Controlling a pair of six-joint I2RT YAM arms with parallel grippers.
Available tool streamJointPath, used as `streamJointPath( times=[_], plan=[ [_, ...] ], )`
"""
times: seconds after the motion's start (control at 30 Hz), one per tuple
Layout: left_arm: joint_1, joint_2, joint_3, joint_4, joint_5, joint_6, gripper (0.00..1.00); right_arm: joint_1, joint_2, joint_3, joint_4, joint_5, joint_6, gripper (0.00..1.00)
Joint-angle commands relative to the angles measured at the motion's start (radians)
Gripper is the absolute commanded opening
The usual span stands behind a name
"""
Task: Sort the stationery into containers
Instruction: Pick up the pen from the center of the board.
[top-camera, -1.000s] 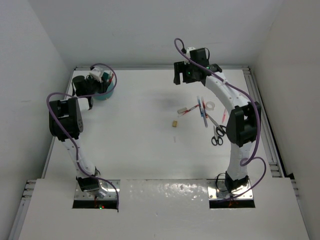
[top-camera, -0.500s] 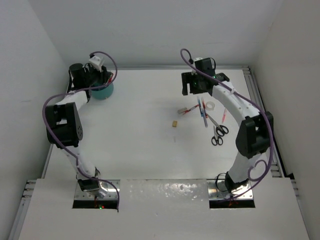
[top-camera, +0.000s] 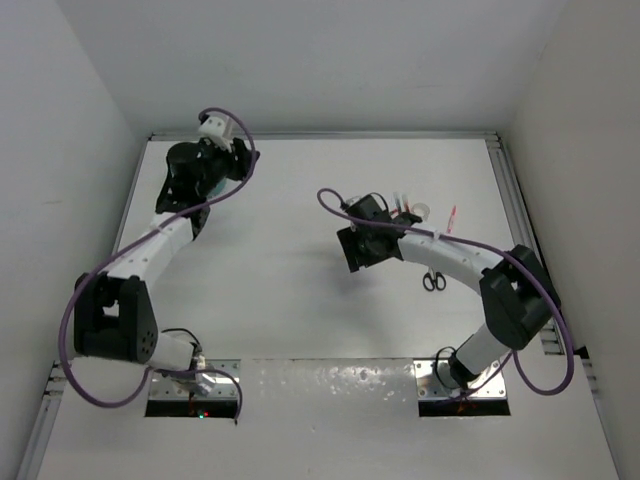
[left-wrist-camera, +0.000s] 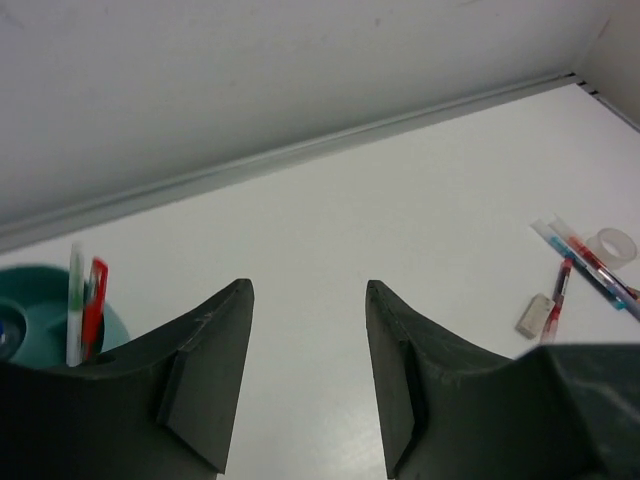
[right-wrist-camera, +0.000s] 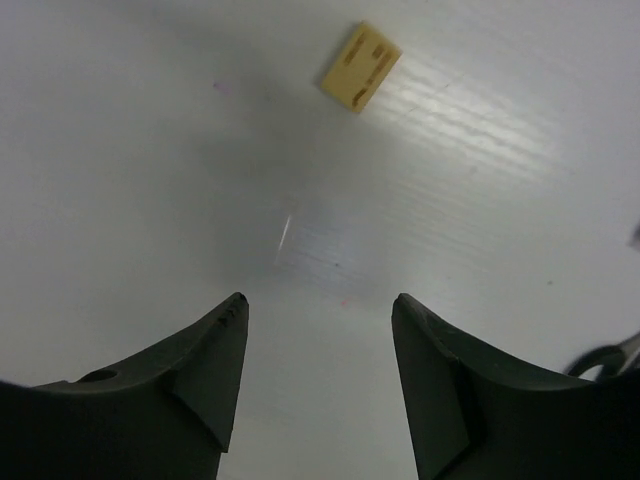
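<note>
Our left gripper (left-wrist-camera: 308, 320) gapes empty; left of its jaws the teal tub (left-wrist-camera: 45, 282) holds a red pen (left-wrist-camera: 94, 305). Our right gripper (right-wrist-camera: 318, 330), open and empty, faces down, the tan eraser (right-wrist-camera: 360, 66) ahead of its jaws.

Tub (left-wrist-camera: 30, 300): teal, round, upright near the back wall. A red pen (left-wrist-camera: 95, 300) and a white pen (left-wrist-camera: 75, 300) stand inside it.
Eraser (right-wrist-camera: 361, 66): tan block, flat on my table.
Loose pens (left-wrist-camera: 585, 262): lying crossed, just beside the white tape roll (left-wrist-camera: 612, 245).
Scissors (top-camera: 433, 281): black-handled, lying flat, nearer me.
</note>
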Motion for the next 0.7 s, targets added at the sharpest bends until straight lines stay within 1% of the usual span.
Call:
streamJointPath(
  times=[0.0, 0.03, 0.13, 0.27, 0.3, 0.47, 0.63, 0.67],
  plan=[
    [-0.023, -0.128, -0.086, -0.025, -0.129, -0.09, 0.47, 0.041, -0.021, -0.028, 0.102, -0.013, 0.072, 0.59],
    [-0.033, -0.153, -0.122, -0.036, -0.159, -0.092, 0.47, 0.063, 0.002, -0.022, 0.094, -0.01, 0.078, 0.57],
    [-0.056, -0.238, -0.167, -0.072, -0.224, -0.075, 0.48, 0.083, 0.025, -0.031, 0.111, -0.003, 0.105, 0.55],
    [-0.117, -0.349, -0.262, -0.048, -0.29, -0.046, 0.51, 0.088, 0.045, -0.048, 0.14, 0.014, 0.147, 0.56],
    [-0.126, -0.36, -0.273, -0.031, -0.3, -0.05, 0.52, 0.088, 0.055, -0.045, 0.142, 0.003, 0.142, 0.55],
    [-0.151, -0.378, -0.281, -0.023, -0.33, -0.085, 0.52, 0.092, 0.149, -0.007, 0.137, 0.0, 0.141, 0.45],
    [-0.16, -0.4, -0.293, -0.013, -0.345, -0.084, 0.52, 0.111, 0.193, 0.012, 0.09, 0.047, 0.148, 0.43],
    [-0.158, -0.4, -0.295, -0.016, -0.371, -0.085, 0.52, 0.112, 0.2, 0.005, 0.094, 0.049, 0.156, 0.42]
  ],
)
